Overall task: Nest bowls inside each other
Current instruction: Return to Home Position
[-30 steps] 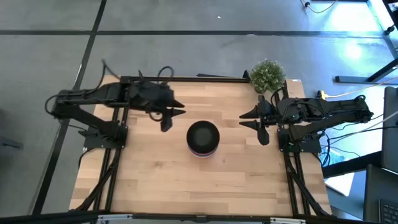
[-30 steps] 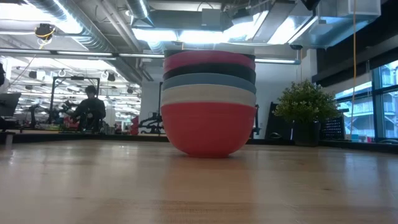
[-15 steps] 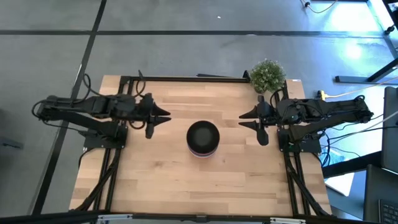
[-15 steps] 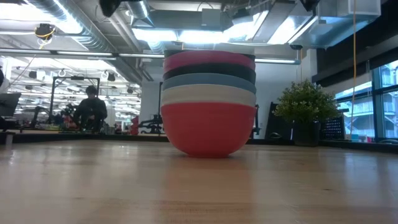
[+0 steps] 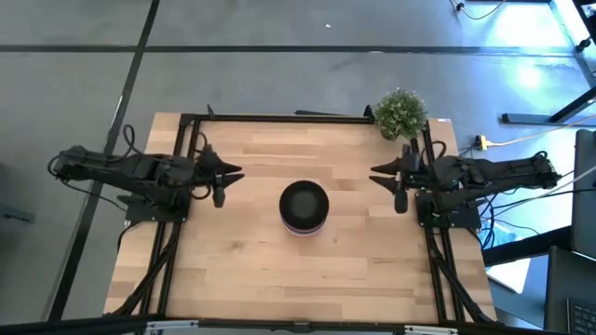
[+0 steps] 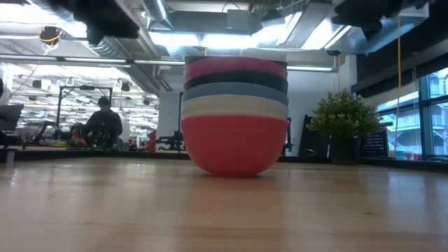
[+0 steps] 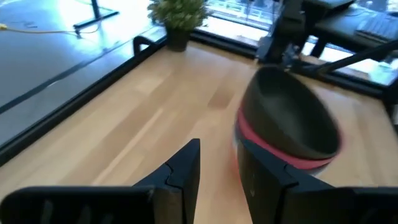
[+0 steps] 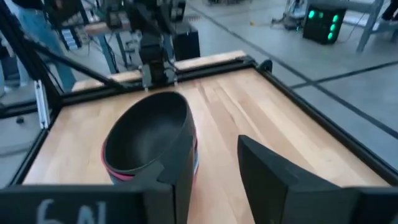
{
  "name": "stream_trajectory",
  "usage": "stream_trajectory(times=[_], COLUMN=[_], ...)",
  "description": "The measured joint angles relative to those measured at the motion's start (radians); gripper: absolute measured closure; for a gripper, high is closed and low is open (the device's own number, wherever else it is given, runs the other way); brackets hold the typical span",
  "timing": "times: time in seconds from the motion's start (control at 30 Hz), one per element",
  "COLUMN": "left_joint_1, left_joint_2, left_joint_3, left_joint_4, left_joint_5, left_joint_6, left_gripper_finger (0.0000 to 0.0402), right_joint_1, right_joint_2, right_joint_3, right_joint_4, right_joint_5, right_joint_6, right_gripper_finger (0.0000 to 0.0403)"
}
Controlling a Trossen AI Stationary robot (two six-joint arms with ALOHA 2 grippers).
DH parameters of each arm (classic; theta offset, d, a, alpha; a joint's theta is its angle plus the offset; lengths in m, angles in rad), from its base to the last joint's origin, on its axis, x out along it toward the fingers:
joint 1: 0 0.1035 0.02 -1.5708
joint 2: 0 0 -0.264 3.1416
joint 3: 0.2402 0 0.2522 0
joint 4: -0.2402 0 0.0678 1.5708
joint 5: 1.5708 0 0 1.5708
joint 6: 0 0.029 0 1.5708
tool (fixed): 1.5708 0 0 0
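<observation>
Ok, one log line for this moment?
stack: bowls nested, black on top, mid-table | left claw: open, empty, off stack | right claw: open, empty, off stack

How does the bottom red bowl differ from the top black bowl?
The red bowl rests on the table, most of its outer wall showing; the top black bowl sits in the pink bowl, off the table. The red bowl has the white bowl nested in it; the black one is empty. Both are upright and round; the left end effector and right end effector touch neither.
</observation>
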Motion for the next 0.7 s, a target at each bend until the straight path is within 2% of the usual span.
stream_trajectory(times=[0.23,0.5,0.7], left_joint_1=[0.031,0.099,0.133], left_joint_2=[-0.156,-0.405,-0.457], left_joint_3=[-0.139,-0.155,-0.155], left_joint_4=[0.016,0.011,0.005], left_joint_5=[-0.008,0.011,-0.013], left_joint_6=[-0.003,0.03,0.088], left_gripper_finger=[0.03,0.03,0.03], right_joint_1=[0.0,-0.03,-0.097], right_joint_2=[-0.167,-0.312,-0.36], right_joint_3=[-0.115,-0.163,-0.194], right_joint_4=[0.009,-0.004,-0.015], right_joint_5=[0.087,0.153,0.192], right_joint_6=[-0.05,-0.102,-0.127], right_gripper_finger=[0.0277,0.0277,0.0277])
